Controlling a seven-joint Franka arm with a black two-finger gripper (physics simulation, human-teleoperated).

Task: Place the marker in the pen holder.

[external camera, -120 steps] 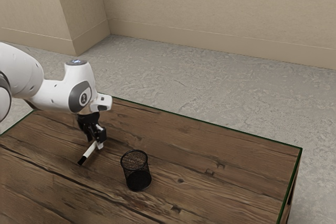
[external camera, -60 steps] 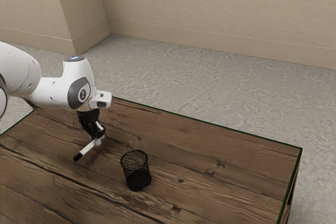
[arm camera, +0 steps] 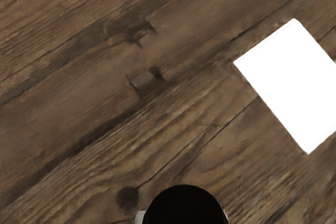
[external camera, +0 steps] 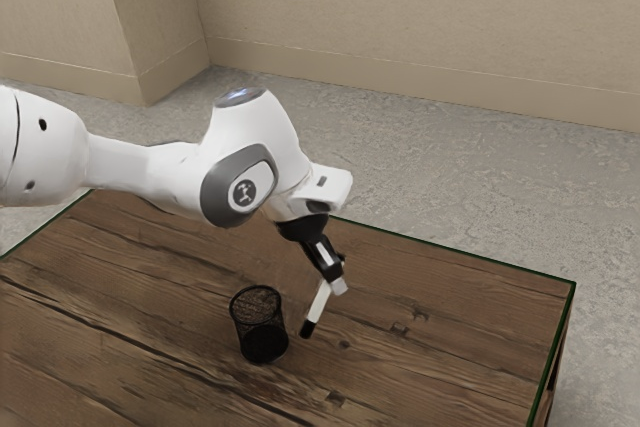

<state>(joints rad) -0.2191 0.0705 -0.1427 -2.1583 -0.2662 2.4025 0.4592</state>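
Gripper (external camera: 336,285) and marker (external camera: 318,305) swung past pen holder (external camera: 259,325), exterior view's right | fingers clamped on marker, tilted, black end down | step: carry | next: likely raise, backtrack over pen holder, release

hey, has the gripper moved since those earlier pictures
Yes. The gripper, carrying the marker, has gone from the exterior view's left of the pen holder to the exterior view's right of it; the pen holder stands where it did.
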